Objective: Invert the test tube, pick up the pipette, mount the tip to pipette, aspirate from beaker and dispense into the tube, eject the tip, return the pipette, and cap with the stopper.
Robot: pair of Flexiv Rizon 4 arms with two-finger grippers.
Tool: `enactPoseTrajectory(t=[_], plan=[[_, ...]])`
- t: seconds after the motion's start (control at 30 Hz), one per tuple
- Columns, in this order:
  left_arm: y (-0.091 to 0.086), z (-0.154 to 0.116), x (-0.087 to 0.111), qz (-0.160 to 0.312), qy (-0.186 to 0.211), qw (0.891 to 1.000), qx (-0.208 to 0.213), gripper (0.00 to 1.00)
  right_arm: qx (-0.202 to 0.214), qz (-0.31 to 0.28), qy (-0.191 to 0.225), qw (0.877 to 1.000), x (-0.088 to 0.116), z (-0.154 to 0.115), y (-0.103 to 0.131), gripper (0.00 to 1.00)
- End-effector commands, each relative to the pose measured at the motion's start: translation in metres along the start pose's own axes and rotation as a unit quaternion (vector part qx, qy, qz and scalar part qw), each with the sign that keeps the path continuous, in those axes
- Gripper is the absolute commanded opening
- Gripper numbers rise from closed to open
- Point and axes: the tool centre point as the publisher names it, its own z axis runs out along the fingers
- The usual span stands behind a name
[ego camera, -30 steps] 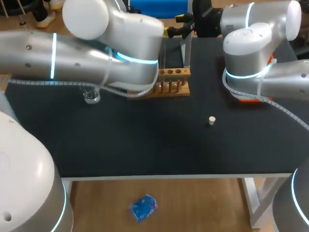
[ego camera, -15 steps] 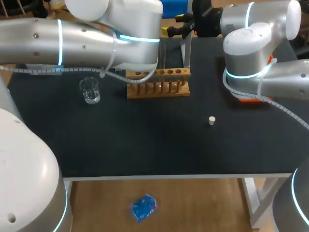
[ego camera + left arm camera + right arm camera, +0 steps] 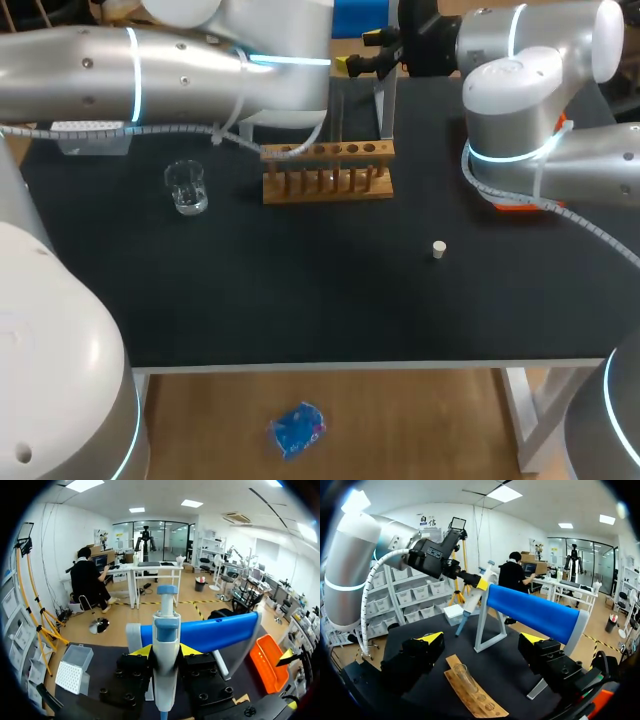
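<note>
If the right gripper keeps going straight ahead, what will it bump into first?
Probably the white stand with the blue bar: it stands right ahead of the open right gripper. The wooden rack lies lower, likely under that path. How far off the stand is, I cannot tell.

Robotics lab doing wet-chemistry work. A black worktop is carrying lab gear: a wooden rack is holding a glass test tube, a clear beaker is standing near it, and a small white stopper is lying on its own. A pipette is hanging in front of a blue-barred stand, with a white tip box sitting at the worktop's edge. A silver left arm and right arm are leaning in over it.
</note>
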Motion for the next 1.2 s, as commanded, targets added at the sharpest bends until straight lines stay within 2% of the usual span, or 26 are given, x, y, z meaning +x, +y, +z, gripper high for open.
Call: enactPoseTrajectory(t=[0.03, 0.47, 1.2], plan=[[-0.008, 0.01, -0.002, -0.001, -0.005, 1.0, -0.004, 0.0, 0.002, 0.0, 0.001, 1.0, 0.0, -0.001, 0.001, 1.0], [-0.016, 0.026, -0.009, -0.001, -0.017, 1.0, -0.01, 0.0, 0.002, 0.0, 0.001, 1.0, 0.0, -0.001, 0.001, 1.0], [-0.011, 0.041, -0.015, -0.002, -0.023, 0.999, -0.029, 0.0, 0.002, 0.0, 0.001, 1.0, 0.0, -0.001, 0.001, 1.0]])
